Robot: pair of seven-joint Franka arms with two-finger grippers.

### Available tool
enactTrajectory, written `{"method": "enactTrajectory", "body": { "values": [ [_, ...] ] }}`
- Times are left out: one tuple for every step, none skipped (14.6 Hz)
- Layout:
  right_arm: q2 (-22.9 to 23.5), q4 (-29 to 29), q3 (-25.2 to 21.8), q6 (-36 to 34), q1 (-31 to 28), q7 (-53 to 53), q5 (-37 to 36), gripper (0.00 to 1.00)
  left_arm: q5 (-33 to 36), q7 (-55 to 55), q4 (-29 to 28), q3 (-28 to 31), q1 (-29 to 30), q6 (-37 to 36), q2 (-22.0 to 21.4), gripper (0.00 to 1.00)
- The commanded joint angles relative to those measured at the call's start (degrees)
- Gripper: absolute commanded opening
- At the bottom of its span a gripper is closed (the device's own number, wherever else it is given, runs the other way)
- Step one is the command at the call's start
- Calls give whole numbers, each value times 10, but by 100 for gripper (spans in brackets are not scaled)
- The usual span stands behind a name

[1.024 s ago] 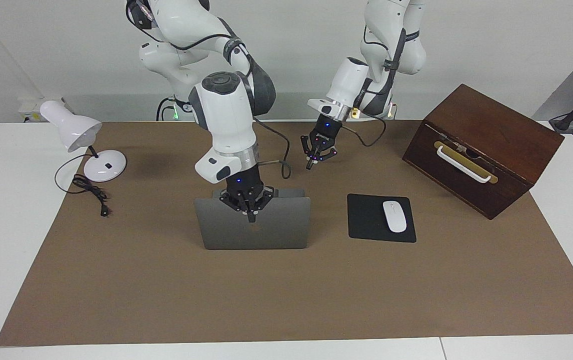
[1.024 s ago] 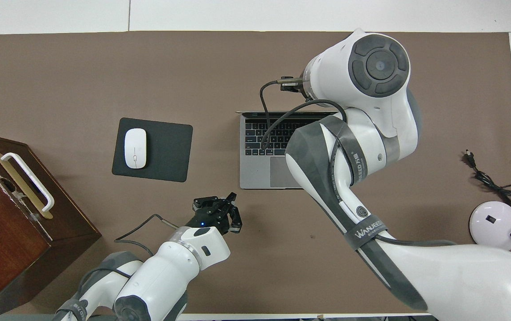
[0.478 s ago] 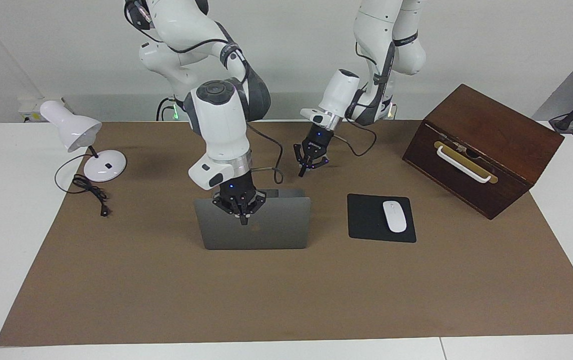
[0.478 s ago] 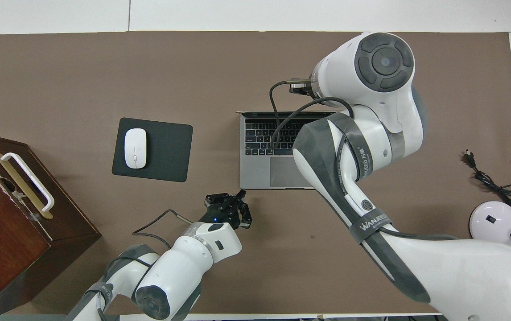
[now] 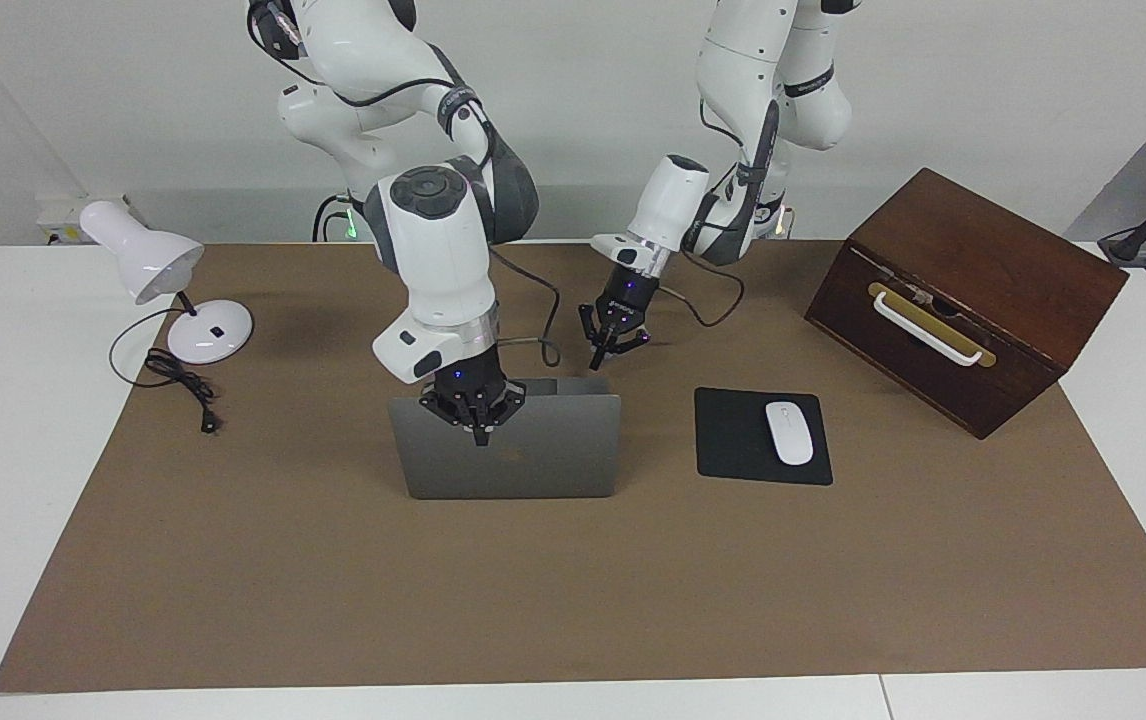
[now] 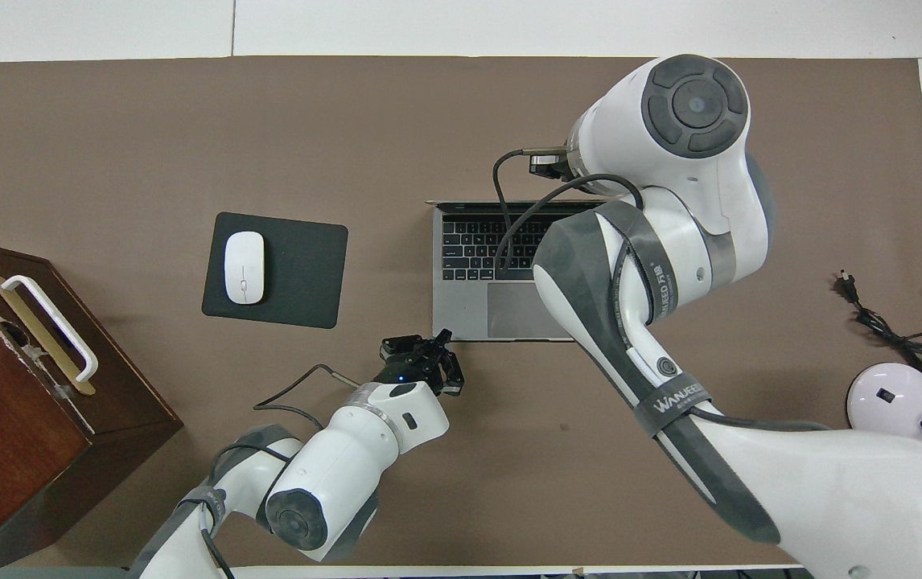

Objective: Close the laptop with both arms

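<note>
The silver-grey laptop stands open in the middle of the mat, its lid upright. Its keyboard shows in the overhead view. My right gripper is shut and reaches over the lid's top edge, its tip at the lid's outer face just under that edge. In the overhead view the right arm hides it. My left gripper is shut with nothing in it. It hangs low by the corner of the laptop's base nearest the robots, toward the left arm's end.
A black mousepad with a white mouse lies beside the laptop toward the left arm's end. A brown wooden box with a white handle stands past it. A white desk lamp and its cord are at the right arm's end.
The left gripper has come down and across toward the laptop's near corner. The right gripper has shifted a little along the lid toward the right arm's end. The lid stands as before.
</note>
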Motion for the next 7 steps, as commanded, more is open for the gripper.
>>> {"method": "enactTrajectory", "body": {
  "values": [
    [-11, -14, 6, -6, -8, -1, -15, 0, -17, 0, 11, 7, -12, 13, 19, 0],
    [-11, -14, 6, -6, -8, -1, -15, 0, -17, 0, 14, 7, -12, 13, 23, 0],
    [-11, -14, 6, -7, -8, -1, -15, 0, -17, 0, 16, 7, -13, 13, 29, 0],
    [-12, -14, 7, -8, -8, -2, -15, 0, -17, 0, 22, 7, -13, 13, 35, 0],
    [-12, -14, 7, -8, -9, -3, -15, 0, -17, 1, 28, 7, -13, 13, 40, 0],
    [-12, -15, 6, -8, -9, -3, -15, 0, -20, 1, 34, 7, -13, 13, 48, 0],
    [-12, -15, 7, -8, -9, -3, -15, 0, -24, 1, 35, 7, -18, 13, 53, 0]
  ]
}}
